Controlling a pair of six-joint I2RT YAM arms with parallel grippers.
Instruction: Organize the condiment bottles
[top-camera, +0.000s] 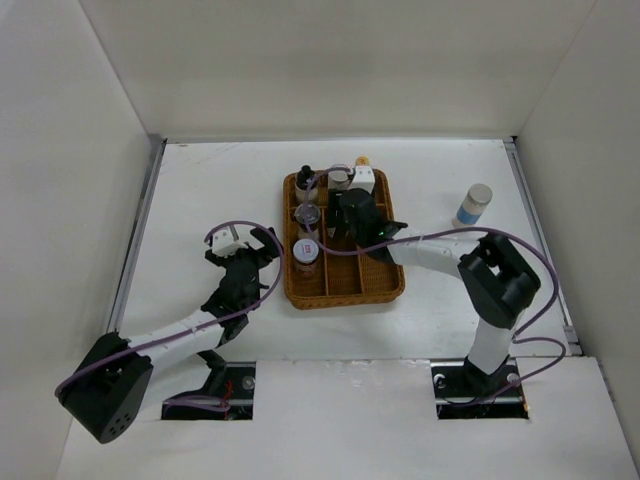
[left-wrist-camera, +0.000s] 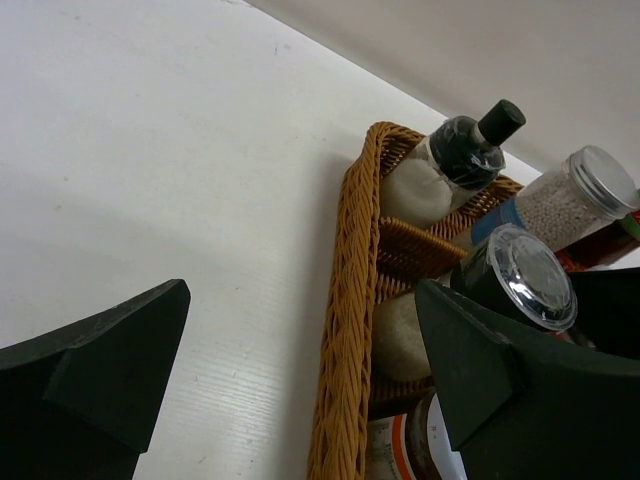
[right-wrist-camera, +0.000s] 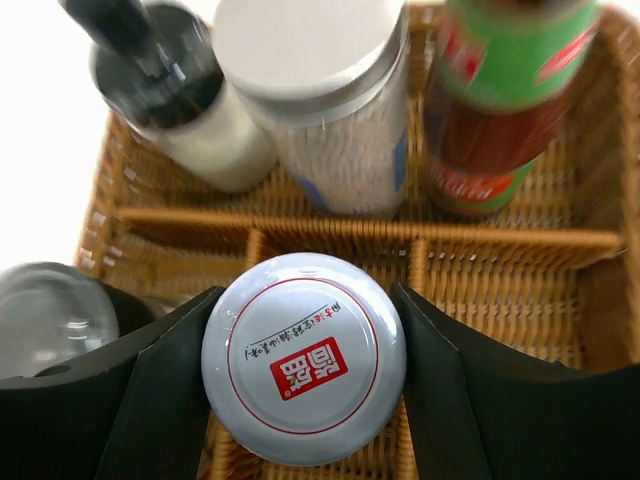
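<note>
Right hand (right-wrist-camera: 305, 385) snug around white-capped jar (right-wrist-camera: 303, 360), wicker tray (right-wrist-camera: 520, 290) beneath.

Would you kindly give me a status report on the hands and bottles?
Left hand open, empty, beside tray. Right hand shut on white-capped jar over tray. Blue-labelled bottle outside tray.

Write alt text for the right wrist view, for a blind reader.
The right end effector grips a white-capped jar, its round lid bearing a red logo, over a wicker tray. Behind it in the tray stand a black-capped bottle, a grey-lidded jar and a red bottle with a green label.
</note>
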